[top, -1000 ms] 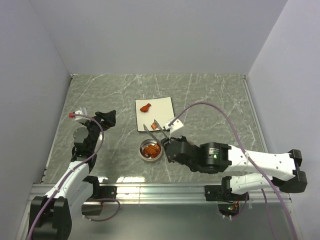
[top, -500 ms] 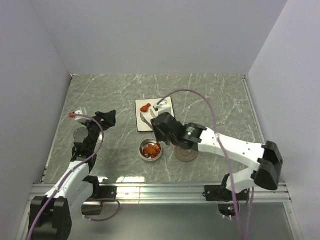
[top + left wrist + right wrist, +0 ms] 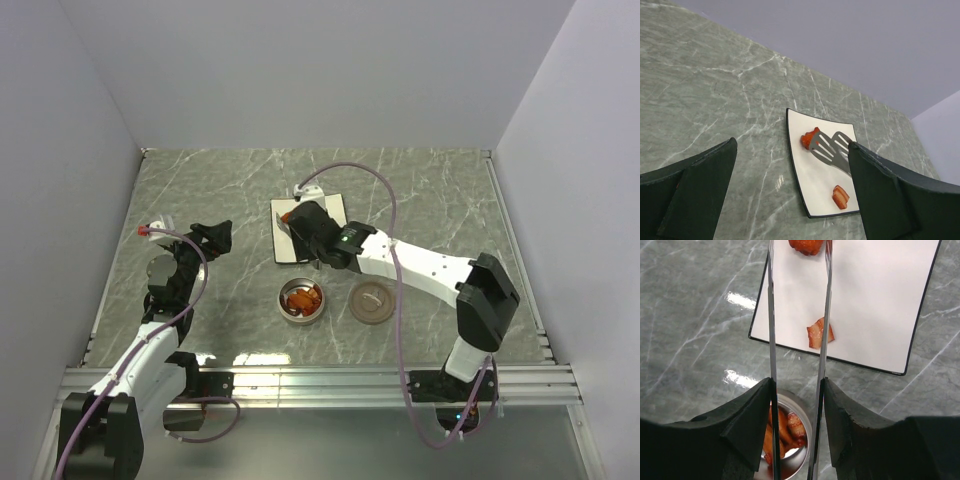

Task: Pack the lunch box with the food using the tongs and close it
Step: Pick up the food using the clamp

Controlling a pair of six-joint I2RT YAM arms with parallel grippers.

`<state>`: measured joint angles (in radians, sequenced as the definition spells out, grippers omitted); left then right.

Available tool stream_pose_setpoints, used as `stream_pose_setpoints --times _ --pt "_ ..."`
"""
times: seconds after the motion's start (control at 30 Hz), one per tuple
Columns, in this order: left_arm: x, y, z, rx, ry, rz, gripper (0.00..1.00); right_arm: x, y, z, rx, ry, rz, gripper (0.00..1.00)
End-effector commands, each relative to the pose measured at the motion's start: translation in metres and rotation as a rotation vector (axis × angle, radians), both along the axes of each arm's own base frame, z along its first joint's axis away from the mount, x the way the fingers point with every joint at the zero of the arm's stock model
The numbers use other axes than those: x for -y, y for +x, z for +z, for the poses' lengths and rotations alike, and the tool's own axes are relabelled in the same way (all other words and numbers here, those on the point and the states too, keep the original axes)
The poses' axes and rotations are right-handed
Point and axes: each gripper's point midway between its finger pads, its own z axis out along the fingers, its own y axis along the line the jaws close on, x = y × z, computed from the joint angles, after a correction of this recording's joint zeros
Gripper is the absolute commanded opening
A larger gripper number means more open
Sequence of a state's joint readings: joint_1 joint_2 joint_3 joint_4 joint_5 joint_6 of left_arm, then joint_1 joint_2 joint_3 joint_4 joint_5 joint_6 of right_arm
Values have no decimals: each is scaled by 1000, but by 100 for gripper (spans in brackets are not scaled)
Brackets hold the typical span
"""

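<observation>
Fingers of the right gripper clench the tongs, seemingly astride soft, slippery food at the plate's edge: pinch mid-piece.

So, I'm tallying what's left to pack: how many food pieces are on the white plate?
2. One food piece sits by the tips of the tongs at the far end of the plate; the other lies alone toward the lunch box. More could hide under the tongs.

No legible text or labels in any view
</observation>
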<state>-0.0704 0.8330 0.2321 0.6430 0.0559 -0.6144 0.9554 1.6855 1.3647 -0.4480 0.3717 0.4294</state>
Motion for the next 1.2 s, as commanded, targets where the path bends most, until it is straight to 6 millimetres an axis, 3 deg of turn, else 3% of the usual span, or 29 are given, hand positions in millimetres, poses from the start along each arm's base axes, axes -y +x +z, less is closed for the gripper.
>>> stream_pose_setpoints --times 0.0,0.4,0.73,1.03,1.17 --pt "0 -1 8 37 -7 -9 99 -13 15 18 30 60 -22 53" --pt "1 -2 8 40 -7 -9 99 -16 34 -11 -44 35 -59 54" --pt "0 -3 8 43 -10 -6 99 -15 47 -24 -71 32 -75 54" --pt "0 -3 8 41 -9 -6 99 -21 50 -33 -100 34 -55 52" --pt "0 -3 8 44 -9 -8 99 -14 46 -39 -118 5 -69 50"
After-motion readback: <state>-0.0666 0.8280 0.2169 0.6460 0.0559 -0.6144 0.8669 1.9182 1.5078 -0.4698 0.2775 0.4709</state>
